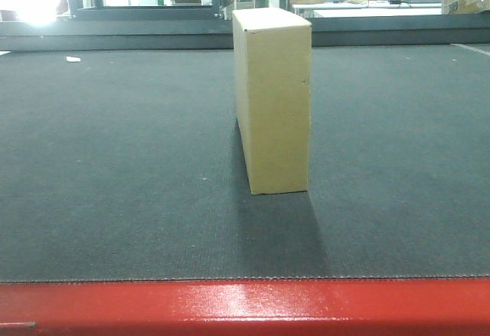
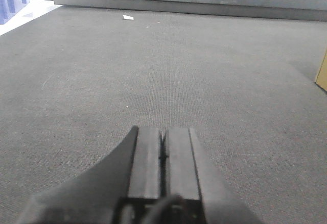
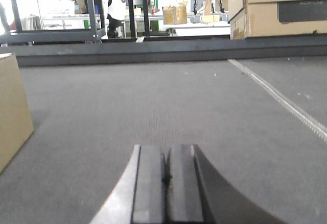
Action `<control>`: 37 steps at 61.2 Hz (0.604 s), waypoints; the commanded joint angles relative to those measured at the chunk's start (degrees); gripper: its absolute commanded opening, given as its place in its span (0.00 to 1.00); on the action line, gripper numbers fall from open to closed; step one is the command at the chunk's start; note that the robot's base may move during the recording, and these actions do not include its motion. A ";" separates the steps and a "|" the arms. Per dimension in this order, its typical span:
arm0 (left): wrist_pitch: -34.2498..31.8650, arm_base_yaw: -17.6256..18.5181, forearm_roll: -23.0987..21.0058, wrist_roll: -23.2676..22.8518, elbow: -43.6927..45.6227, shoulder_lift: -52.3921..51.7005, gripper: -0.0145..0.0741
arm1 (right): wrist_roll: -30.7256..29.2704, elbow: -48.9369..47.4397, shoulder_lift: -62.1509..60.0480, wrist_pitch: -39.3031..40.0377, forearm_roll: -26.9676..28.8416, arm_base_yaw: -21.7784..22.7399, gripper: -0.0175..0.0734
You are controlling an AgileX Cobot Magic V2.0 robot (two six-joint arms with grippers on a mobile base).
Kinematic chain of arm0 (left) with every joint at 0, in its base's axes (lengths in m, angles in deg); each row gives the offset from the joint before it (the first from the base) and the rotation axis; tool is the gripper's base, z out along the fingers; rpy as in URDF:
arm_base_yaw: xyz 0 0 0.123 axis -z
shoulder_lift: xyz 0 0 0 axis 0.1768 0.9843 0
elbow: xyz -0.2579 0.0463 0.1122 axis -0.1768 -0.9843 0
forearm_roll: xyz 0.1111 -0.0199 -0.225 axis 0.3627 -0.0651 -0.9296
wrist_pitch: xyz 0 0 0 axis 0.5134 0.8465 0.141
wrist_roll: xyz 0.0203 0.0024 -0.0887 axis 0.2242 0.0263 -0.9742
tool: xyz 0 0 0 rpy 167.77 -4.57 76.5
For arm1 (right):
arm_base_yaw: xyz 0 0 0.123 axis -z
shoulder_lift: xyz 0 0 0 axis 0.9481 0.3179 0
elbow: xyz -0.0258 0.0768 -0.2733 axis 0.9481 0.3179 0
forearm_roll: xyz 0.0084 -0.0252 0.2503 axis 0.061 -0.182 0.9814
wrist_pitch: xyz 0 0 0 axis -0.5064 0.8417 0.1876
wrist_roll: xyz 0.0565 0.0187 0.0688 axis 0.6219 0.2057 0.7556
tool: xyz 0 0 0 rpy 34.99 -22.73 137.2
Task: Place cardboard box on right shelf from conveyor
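The tan cardboard box (image 1: pixel 273 99) stands upright on its narrow end in the middle of the dark grey conveyor (image 1: pixel 115 160) belt. Only a corner of the cardboard box (image 2: pixel 322 72) shows at the right edge of the left wrist view, and its side (image 3: pixel 13 109) fills the left edge of the right wrist view. My left gripper (image 2: pixel 163 132) is shut with nothing in it, low over the belt to the left of the box. Shut and empty too, my right gripper (image 3: pixel 166 150) hovers over the belt to the box's right. The right shelf is out of view.
The conveyor's red frame edge (image 1: pixel 245 305) runs along the near side. A small white scrap (image 1: pixel 73 59) lies on the belt at far left. A raised seam (image 3: pixel 286 104) crosses the belt on the right. Stacked cartons (image 3: pixel 276 7) and racks stand beyond the far rail.
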 commanded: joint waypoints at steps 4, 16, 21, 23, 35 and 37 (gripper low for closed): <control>-5.07 0.20 -0.34 0.02 -0.54 -0.87 0.03 | -0.38 -7.92 0.84 3.81 0.15 0.03 0.26; -5.07 0.20 -0.34 0.02 -0.54 -0.87 0.03 | -0.38 -16.47 12.36 3.09 -1.17 0.03 0.42; -5.07 0.20 -0.34 0.02 -0.54 -0.87 0.03 | -0.38 -20.02 19.09 3.35 -2.79 0.01 0.57; -5.07 0.20 -0.34 0.02 -0.54 -0.87 0.03 | -0.38 -21.42 21.79 3.38 -3.57 0.01 0.63; -5.07 0.20 -0.34 0.02 -0.54 -0.87 0.03 | -0.38 -31.85 38.26 3.02 -7.22 -3.51 0.89; -5.07 0.20 -0.34 0.02 -0.54 -0.87 0.03 | -0.38 -34.11 40.66 2.52 -7.24 -4.74 0.89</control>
